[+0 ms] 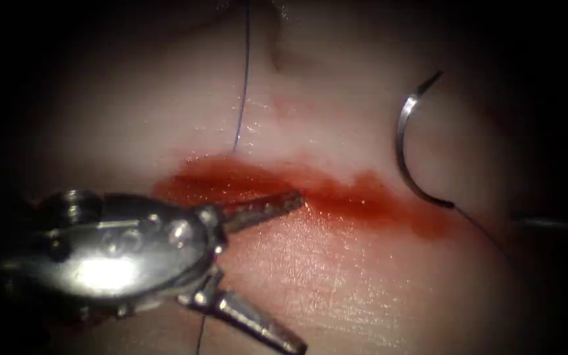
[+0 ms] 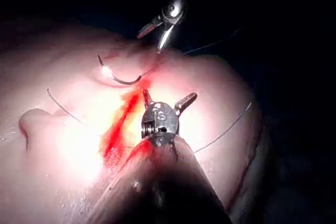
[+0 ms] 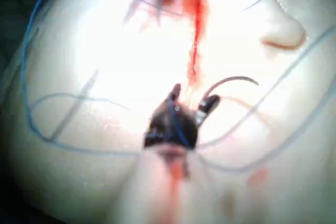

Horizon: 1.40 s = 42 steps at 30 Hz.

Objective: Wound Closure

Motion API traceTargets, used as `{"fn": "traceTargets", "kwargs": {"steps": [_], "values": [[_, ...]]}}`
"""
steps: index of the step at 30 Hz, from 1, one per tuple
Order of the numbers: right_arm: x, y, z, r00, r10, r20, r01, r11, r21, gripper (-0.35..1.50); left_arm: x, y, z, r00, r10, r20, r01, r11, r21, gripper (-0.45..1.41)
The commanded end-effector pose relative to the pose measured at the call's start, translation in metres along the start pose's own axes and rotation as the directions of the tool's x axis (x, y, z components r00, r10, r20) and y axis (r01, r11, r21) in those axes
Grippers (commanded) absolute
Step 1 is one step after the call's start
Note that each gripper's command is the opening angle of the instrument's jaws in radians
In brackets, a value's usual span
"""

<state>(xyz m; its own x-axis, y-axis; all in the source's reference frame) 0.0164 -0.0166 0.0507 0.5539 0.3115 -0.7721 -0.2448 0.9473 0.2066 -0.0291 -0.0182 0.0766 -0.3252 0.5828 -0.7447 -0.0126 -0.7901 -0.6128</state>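
Tissue of pale pink pork belly (image 1: 363, 283) carries a cut (image 1: 336, 197) whose long axis runs left to right in the endoscope view; wet red fluid (image 1: 231, 181) lies along the cut and spreads onto both lips

Left arm's large steel needle driver (image 1: 300, 269) enters from the lower left. Its jaws stand wide apart and hold nothing: the upper jaw's tip rests at the cut in the red fluid, the lower jaw points to the near side, and its end is cut off by the frame edge

Right arm's dark steel needle driver (image 3: 195, 94) also has its jaws spread, gripping nothing. In the right wrist view the needle arcs away from just beside one jaw; whether they touch cannot be determined

Curved silver needle (image 1: 399, 135) is at the right end of the cut, free of both tools. Its arc bulges toward the left and both ends point right. The far end is plainly visible and does not enter the tissue

Thin blue thread (image 1: 244, 72) runs from the far edge down to the cut; a dark strand (image 1: 481, 230) trails from the needle's near end toward the lower right
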Motion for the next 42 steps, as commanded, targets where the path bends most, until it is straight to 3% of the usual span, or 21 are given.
{"fn": "traceTargets", "kwargs": {"steps": [1,5,9,17,32,35,42], "values": [[0.0012,-0.0004,0.003,1.0,-0.006,-0.014,0.006,1.0,0.014,1.17,-0.0009,0.0004,0.0001,1.0,0.0,0.002,0.0,1.0,0.001,1.04],[0.0025,0.0008,0.0068,0.999,-0.019,-0.032,0.02,0.999,0.034,1.17,-0.0023,0.0012,-0.003,1.0,0.01,0.008,-0.01,1.0,0.01,1.01],[0.0021,0.0016,0.0096,0.999,-0.04,-0.006,0.04,0.998,0.053,1.15,-0.0039,0.0021,-0.0049,1.0,0.021,0.013,-0.021,1.0,0.007,0.99],[0.0004,-0.0005,0.0109,0.994,-0.099,0.042,0.094,0.99,0.107,1.17,-0.007,0.0036,-0.0069,0.996,0.086,0.037,-0.086,0.996,-0.008,0.98],[0.0027,-0.0019,0.0091,0.996,-0.088,0.018,0.085,0.989,0.124,1.15,-0.0115,0.0053,-0.0024,0.918,0.349,0.189,-0.343,0.937,-0.066,0.94],[0.0027,-0.002,0.0091,0.996,-0.088,0.015,0.086,0.989,0.123,1.15,-0.0111,0.0045,-0.0016,0.896,0.396,0.201,-0.393,0.918,-0.056,0.88],[0.0029,-0.0024,0.0089,0.996,-0.089,0.006,0.088,0.989,0.121,1.15,-0.0124,0.0004,-0.0001,0.803,0.494,0.334,-0.514,0.857,-0.031,0.77]]}}
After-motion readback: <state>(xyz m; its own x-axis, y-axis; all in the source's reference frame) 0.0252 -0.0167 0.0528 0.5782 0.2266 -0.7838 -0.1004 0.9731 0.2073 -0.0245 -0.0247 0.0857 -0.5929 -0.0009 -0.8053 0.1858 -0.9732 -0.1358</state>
